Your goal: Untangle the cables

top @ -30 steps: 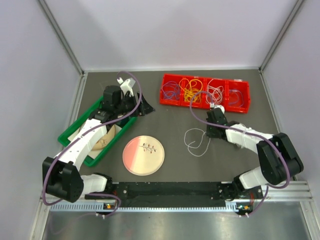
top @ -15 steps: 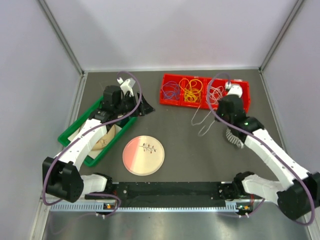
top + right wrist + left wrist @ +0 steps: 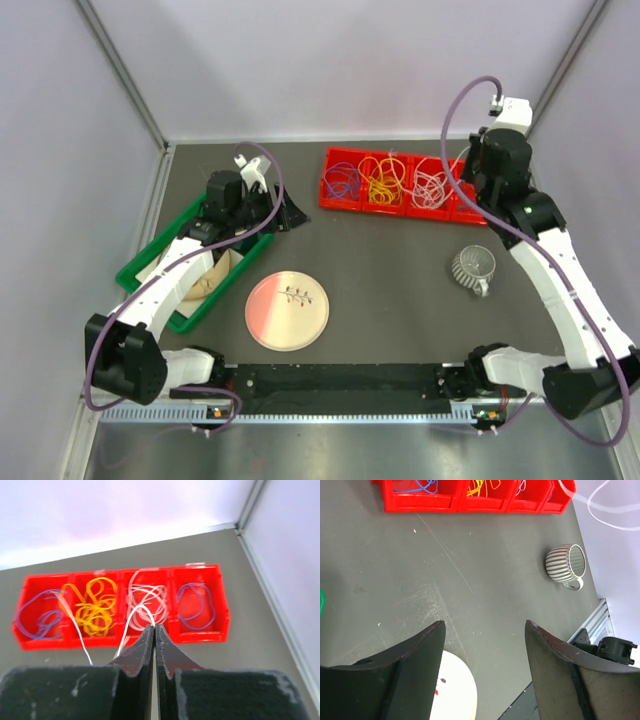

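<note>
The right gripper was raised above the right end of the red tray, its fingers pinched together on a white cable that arched up from the tips and trailed down towards the tray. In the tray's compartments lay blue-purple cables, yellow cables and a heap of white cables, with another blue-purple loop in the end compartment. The left gripper hung over the tabletop with its fingers spread and nothing between them, well apart from the striped mug.
</note>
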You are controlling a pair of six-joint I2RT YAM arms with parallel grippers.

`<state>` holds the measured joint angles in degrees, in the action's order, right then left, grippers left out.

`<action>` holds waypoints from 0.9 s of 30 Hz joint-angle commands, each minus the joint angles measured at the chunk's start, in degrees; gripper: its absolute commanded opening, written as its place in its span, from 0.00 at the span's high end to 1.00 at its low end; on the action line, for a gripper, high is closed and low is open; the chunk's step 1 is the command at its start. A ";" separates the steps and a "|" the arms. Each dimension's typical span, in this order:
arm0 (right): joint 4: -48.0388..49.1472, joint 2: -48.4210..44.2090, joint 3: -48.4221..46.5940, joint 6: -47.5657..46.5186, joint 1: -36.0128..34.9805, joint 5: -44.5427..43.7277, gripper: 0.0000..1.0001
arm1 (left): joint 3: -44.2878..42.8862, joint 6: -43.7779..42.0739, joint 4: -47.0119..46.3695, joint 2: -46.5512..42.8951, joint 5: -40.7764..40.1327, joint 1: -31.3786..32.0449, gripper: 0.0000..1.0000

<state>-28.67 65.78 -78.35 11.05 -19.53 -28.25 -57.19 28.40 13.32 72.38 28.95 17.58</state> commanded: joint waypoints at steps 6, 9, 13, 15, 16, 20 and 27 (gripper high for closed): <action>2.55 9.97 -7.08 -5.33 4.14 -2.78 1.00 | -0.38 -0.89 -2.51 -1.28 0.41 0.08 0.30; 3.09 12.17 -7.78 -5.60 5.55 -2.16 1.00 | -0.64 -1.42 -2.42 -1.27 0.06 0.08 0.30; 4.40 15.16 -8.58 -5.86 6.96 -0.93 1.00 | -0.99 -1.60 -2.07 -0.84 -0.21 0.08 0.30; 4.67 16.48 -9.19 -6.13 7.49 -1.10 1.00 | -1.08 -1.51 -1.90 -0.75 -0.21 0.08 0.30; 4.67 17.44 -9.28 -6.13 7.66 -1.11 1.00 | -1.08 -1.60 -1.81 -0.75 -0.30 0.08 0.30; 6.07 19.56 -9.72 -6.13 7.84 -0.23 1.00 | -1.35 -1.77 -1.72 -0.57 -0.65 0.08 0.30; 7.83 24.66 -11.65 -6.21 7.93 0.12 1.00 | -1.87 -1.86 -1.37 -0.05 -0.91 0.08 0.30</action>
<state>-24.88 88.44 -85.82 5.43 -12.10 -28.91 -57.21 27.49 13.45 72.38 28.45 17.61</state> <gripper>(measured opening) 0.007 0.699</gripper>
